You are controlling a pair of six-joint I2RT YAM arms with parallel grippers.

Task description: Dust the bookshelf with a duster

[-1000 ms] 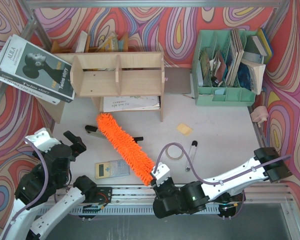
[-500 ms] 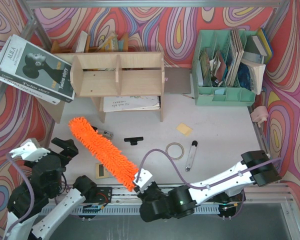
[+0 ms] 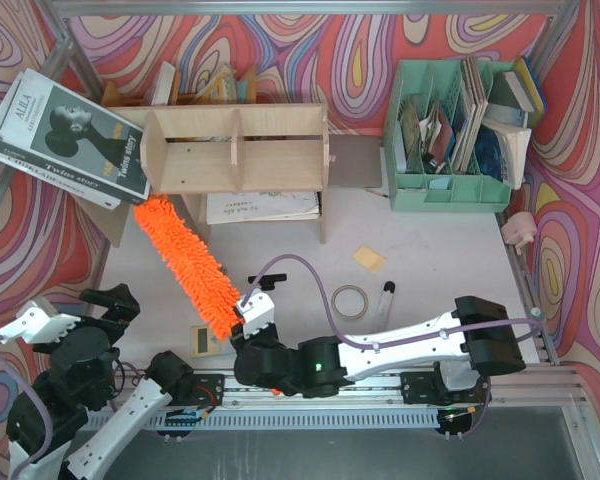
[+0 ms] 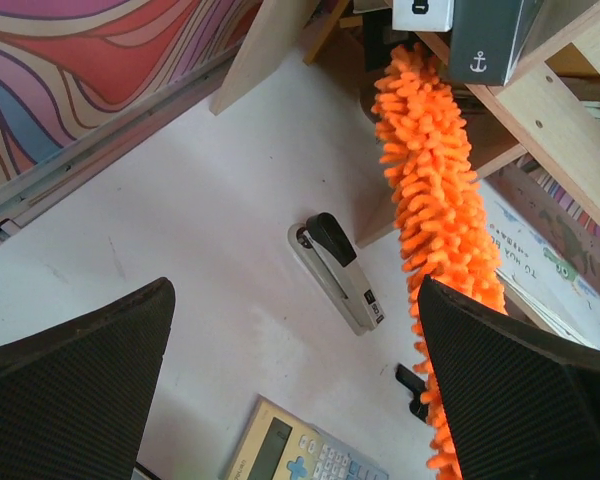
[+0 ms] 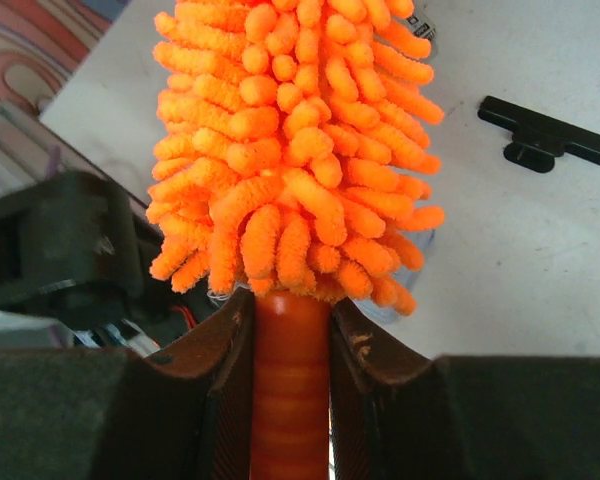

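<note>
The plywood bookshelf (image 3: 235, 150) stands at the back left of the table. The orange fluffy duster (image 3: 183, 262) slants from my right gripper (image 3: 252, 318) up to the shelf's lower left corner, its tip touching the left side panel. In the right wrist view my right gripper (image 5: 290, 325) is shut on the duster's orange handle (image 5: 290, 400), with the fluffy head (image 5: 290, 140) above. In the left wrist view the duster (image 4: 435, 190) hangs along the bookshelf's edge (image 4: 550, 120). My left gripper (image 4: 295, 400) is open and empty at the near left.
A stapler (image 4: 338, 272), a calculator (image 4: 290, 455) and a black clip (image 3: 265, 286) lie by the duster. A tape ring (image 3: 349, 300), a marker (image 3: 386, 296) and a yellow pad (image 3: 370, 259) lie at centre right. A mint-green file organizer (image 3: 450, 140) stands back right. Books (image 3: 65, 140) lean at the left.
My right arm has swung left and forward, carrying the duster from the table's middle to the bookshelf's lower left corner. My left arm has drawn back toward the near left.
</note>
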